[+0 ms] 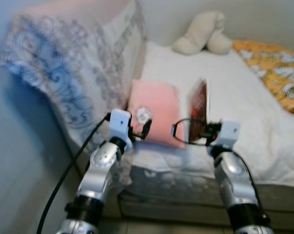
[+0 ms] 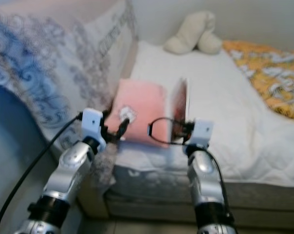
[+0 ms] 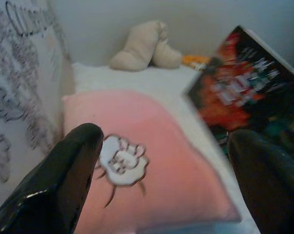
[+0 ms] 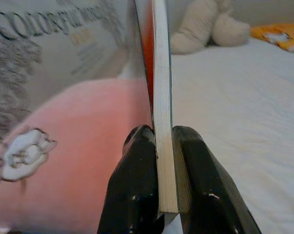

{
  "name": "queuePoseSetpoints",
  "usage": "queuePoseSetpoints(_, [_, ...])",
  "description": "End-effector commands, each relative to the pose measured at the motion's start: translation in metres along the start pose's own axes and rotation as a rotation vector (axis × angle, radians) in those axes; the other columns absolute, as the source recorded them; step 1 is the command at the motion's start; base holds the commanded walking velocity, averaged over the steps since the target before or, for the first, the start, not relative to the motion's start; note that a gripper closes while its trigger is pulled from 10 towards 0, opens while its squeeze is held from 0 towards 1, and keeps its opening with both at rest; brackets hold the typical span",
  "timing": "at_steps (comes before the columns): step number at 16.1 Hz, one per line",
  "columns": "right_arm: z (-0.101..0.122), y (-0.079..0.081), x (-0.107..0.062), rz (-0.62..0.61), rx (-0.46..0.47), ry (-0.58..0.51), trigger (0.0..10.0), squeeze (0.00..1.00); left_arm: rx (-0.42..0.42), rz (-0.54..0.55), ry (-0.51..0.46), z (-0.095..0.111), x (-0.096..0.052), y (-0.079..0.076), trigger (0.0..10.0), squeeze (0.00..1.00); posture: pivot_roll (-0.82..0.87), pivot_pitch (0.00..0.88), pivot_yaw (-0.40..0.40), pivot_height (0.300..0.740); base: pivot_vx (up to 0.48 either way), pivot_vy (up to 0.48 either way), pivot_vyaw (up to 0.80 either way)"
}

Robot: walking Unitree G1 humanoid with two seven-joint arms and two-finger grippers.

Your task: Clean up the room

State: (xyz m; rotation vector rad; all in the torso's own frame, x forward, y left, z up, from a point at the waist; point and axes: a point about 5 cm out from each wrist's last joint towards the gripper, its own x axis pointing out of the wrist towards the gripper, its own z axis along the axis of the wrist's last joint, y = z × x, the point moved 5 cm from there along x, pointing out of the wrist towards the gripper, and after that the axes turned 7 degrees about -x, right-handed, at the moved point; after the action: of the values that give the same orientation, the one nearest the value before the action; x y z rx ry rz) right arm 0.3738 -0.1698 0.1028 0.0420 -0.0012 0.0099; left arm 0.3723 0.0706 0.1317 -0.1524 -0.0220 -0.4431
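Observation:
My right gripper (image 4: 161, 141) is shut on a book (image 1: 199, 105) with a red and black cover, held upright on its edge above the white bed (image 1: 234, 92). A pink pillow (image 1: 154, 112) with a small white sheep patch lies on the bed just left of the book. Over the pillow's near end, my left gripper (image 3: 161, 161) stands open, its fingers (image 3: 71, 168) wide apart with nothing between them. From the left wrist view the book's (image 3: 244, 90) cover shows beside the pillow (image 3: 147, 161).
A large blue-and-white patterned cushion (image 1: 74, 63) leans at the bed's left side. A cream plush toy (image 1: 203, 34) sits at the far end by the wall. An orange patterned blanket (image 1: 278, 68) covers the far right. The mattress edge (image 1: 186, 180) is right in front of me.

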Motion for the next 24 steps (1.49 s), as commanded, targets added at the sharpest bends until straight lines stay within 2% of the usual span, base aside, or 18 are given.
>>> queuePoseSetpoints(1, [0.007,-0.007,-0.003,-0.021,-0.005,-0.031,0.0,0.00,-0.005,-0.039,-0.022,0.004,0.001,-0.013,10.0,0.00,0.17,0.000,0.002,0.740,0.360,-0.315,0.00])
queuePoseSetpoints(4, [0.001,-0.007,-0.008,-0.038,0.002,-0.025,0.0,0.00,-0.023,-0.091,-0.009,0.000,0.002,-0.027,10.0,0.00,0.15,0.000,0.012,0.740,0.366,-0.307,0.00])
queuePoseSetpoints(7, [0.005,-0.018,-0.011,-0.080,-0.005,-0.039,0.0,0.00,-0.042,-0.091,-0.012,0.000,0.004,-0.029,10.0,0.00,0.14,0.000,0.021,0.740,0.368,-0.305,0.00])
queuePoseSetpoints(8, [0.005,-0.020,-0.012,-0.087,-0.008,-0.037,0.0,0.00,-0.057,-0.062,-0.014,0.000,0.005,-0.025,10.0,0.00,0.14,0.000,0.021,0.740,0.371,-0.300,0.00])
queuePoseSetpoints(10, [0.003,-0.024,-0.013,-0.094,-0.011,-0.029,0.0,0.00,-0.060,0.092,0.008,-0.005,0.005,0.000,10.0,0.00,0.14,0.000,0.021,0.740,0.201,-0.131,0.00])
queuePoseSetpoints(12, [0.004,-0.024,-0.011,-0.091,-0.014,-0.027,0.0,0.00,-0.037,0.160,0.007,-0.006,0.001,0.014,10.0,0.00,0.14,0.000,0.017,0.740,0.000,0.000,0.00])
queuePoseSetpoints(14, [0.005,-0.024,-0.009,-0.089,-0.014,-0.025,0.0,0.00,-0.013,0.200,0.030,-0.010,-0.002,0.022,10.0,0.00,0.15,0.000,0.012,0.740,0.000,0.000,0.00])
queuePoseSetpoints(16, [0.005,-0.022,-0.007,-0.080,-0.017,-0.022,0.0,0.00,-0.045,0.221,0.015,-0.008,-0.004,0.025,10.0,0.00,0.16,0.000,0.003,0.740,0.480,0.000,0.00])
queuePoseSetpoints(24, [0.009,-0.025,0.001,-0.078,-0.017,-0.026,0.0,0.00,-0.043,0.199,-0.007,-0.004,-0.001,0.019,10.0,0.00,0.16,0.000,-0.001,0.740,0.480,0.000,0.00])
